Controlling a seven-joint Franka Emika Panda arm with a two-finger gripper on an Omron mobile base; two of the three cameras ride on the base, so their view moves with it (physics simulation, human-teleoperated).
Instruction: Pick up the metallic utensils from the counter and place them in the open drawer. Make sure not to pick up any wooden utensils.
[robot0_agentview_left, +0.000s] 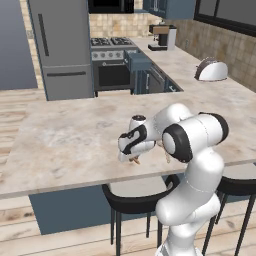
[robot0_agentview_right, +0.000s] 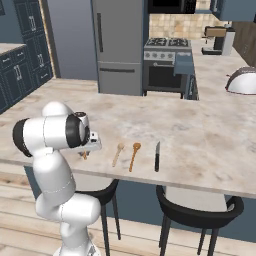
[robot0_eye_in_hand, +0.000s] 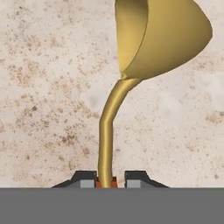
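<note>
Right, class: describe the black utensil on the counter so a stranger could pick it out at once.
Find the pale marbled counter and follow its near edge above the two dark stools. Three utensils lie side by side there; the black utensil is the one farthest from the robot arm. Unlike the tan spoon and orange-brown spoon, it is a knife with a black handle and a silvery pointed blade.

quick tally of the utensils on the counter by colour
golden-yellow spoon, held in the gripper: 1
pale tan wooden spoon: 1
orange-brown wooden spoon: 1
black utensil: 1
total: 4
</note>
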